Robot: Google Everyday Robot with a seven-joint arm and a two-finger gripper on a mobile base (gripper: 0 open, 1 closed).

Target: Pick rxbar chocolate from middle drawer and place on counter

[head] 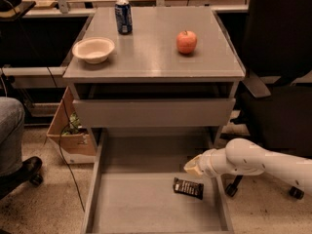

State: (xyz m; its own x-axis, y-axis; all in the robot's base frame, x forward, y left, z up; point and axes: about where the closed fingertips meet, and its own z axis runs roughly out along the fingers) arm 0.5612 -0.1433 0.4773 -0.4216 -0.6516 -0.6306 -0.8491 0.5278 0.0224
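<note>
One rxbar chocolate (188, 188) in middle drawer (141, 204); one gripper (193, 166) near it (open or closed: cannot tell).

On the counter (156, 65), counted from its middle, the can (123, 17) stood at 11 o'clock, the bowl (93, 49) at 9 o'clock and the apple (186, 41) at 3 o'clock, all well apart. Below the counter, the drawer (136, 206) reached out toward 6 o'clock. The snack bar (188, 187) lay in it, at 3 o'clock from the floor's middle. The gripper (193, 165) was near the bar, at its 12 o'clock.
</note>
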